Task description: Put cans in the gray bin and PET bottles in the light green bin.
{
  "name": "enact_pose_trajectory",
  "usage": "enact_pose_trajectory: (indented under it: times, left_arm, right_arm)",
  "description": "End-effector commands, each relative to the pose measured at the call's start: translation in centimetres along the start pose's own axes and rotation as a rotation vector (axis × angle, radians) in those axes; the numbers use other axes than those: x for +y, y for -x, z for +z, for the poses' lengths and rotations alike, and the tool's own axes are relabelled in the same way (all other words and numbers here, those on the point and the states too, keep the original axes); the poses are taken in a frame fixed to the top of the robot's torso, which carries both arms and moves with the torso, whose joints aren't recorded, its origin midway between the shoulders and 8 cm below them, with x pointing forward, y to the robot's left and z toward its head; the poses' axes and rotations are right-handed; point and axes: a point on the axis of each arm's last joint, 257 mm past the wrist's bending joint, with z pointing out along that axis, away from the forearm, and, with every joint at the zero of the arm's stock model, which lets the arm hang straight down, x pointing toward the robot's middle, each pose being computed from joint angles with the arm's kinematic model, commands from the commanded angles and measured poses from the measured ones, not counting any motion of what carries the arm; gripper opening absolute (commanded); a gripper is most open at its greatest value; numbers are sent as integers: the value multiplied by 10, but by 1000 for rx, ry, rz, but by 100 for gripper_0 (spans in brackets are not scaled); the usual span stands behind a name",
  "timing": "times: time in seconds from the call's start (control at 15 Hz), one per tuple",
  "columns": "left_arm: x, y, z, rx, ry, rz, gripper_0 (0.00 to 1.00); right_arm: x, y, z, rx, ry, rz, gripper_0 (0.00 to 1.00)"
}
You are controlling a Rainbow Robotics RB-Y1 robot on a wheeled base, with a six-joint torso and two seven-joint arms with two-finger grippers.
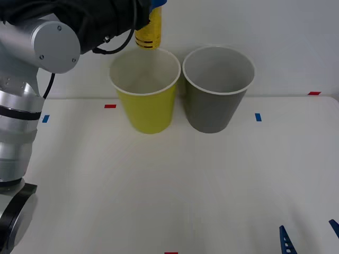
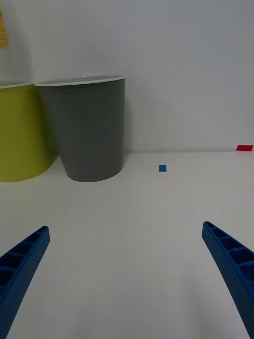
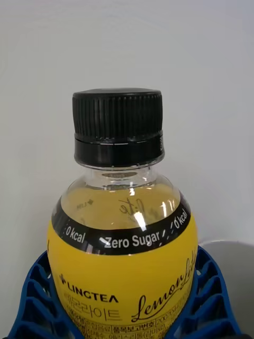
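The PET bottle [image 1: 149, 32], clear with a yellow label and a black cap, hangs upright just above the back rim of the light green bin [image 1: 148, 108]. My left gripper [image 1: 156, 5] is shut on it from above the table. In the left wrist view the blue fingers [image 3: 32, 296] clasp the bottle [image 3: 124, 238] around its label. The gray bin [image 1: 214, 106] stands right beside the light green one, both upright. My right gripper [image 1: 310, 238] is open, low at the table's near right edge, facing the gray bin [image 2: 90, 127] and the light green bin [image 2: 18, 132]. Cans are out of view.
The bins stand at the back of a white table [image 1: 169, 190] against a white wall. Small red tape marks [image 1: 110, 106] and blue tape marks [image 1: 258, 117] lie flat on the tabletop. My left arm's silver links [image 1: 32, 63] fill the left side.
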Motion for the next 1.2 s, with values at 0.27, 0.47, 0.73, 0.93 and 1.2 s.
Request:
enact_pose_trajectory:
  times: [0.27, 0.47, 0.73, 0.93, 1.2]
  left_arm:
    - [10, -23, -11, -29, 14, -47, 0]
    - [13, -22, -12, -33, 19, -39, 0]
    - [13, -22, -12, -32, 21, -35, 0]
    - [13, -21, -12, -34, 20, -34, 0]
    - [14, -21, -13, -36, 22, -35, 0]
  right_arm:
    - [0, 0, 0, 0, 0, 0, 100]
    - [0, 0, 0, 0, 0, 0, 100]
    - [0, 0, 0, 0, 0, 0, 100]
    - [0, 0, 0, 0, 0, 0, 100]
    - [0, 0, 0, 0, 0, 0, 100]
